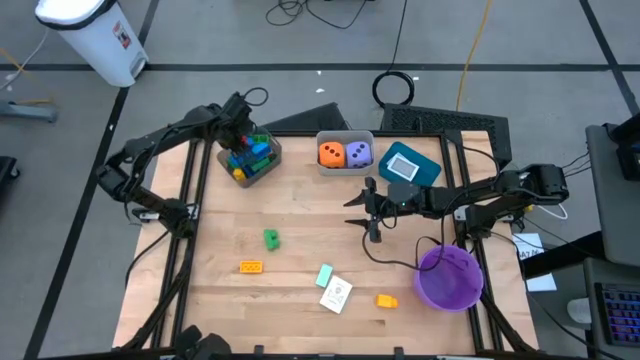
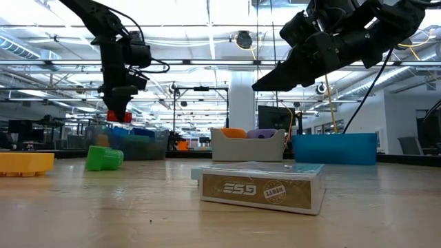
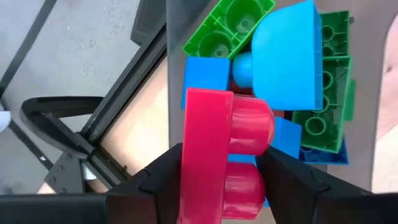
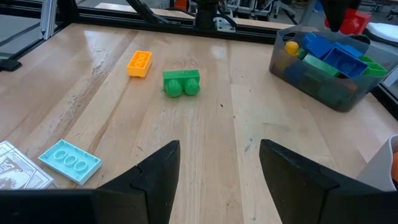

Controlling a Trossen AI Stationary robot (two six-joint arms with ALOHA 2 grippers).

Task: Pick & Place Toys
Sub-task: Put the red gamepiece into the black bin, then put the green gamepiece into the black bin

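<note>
Right now the left gripper [image 3: 227,177] hangs over the grey bin [image 1: 262,166] at the far left of the table, its fingers clamped on a red block [image 3: 224,155] that sits just above the heap of blue and green blocks [image 1: 250,155] already inside. From the wrist view the red block stands between the two dark fingers with its studs turned to one side and its long side running along the fingers, straight above the pile, so to my eye the drop is simply downward into the bin. The right gripper [image 4: 217,168] hovers over the middle of the table with its fingers spread and nothing between them. The loose toys lie toward the near side: a green block [image 1: 270,238] on its side nearest to it, an orange block [image 1: 251,266] further left, a pale blue block [image 1: 324,275] touching a card [image 1: 336,294], and a yellow piece [image 1: 386,299] beside the purple bowl [image 1: 450,278]. In the right wrist view the green block lies ahead with its long side crosswise to the fingers. I'd judge the left arm is the nearer one for it. The orange die [image 1: 331,153] and purple die [image 1: 358,153] sit side by side in the middle bin [image 1: 345,168].
</note>
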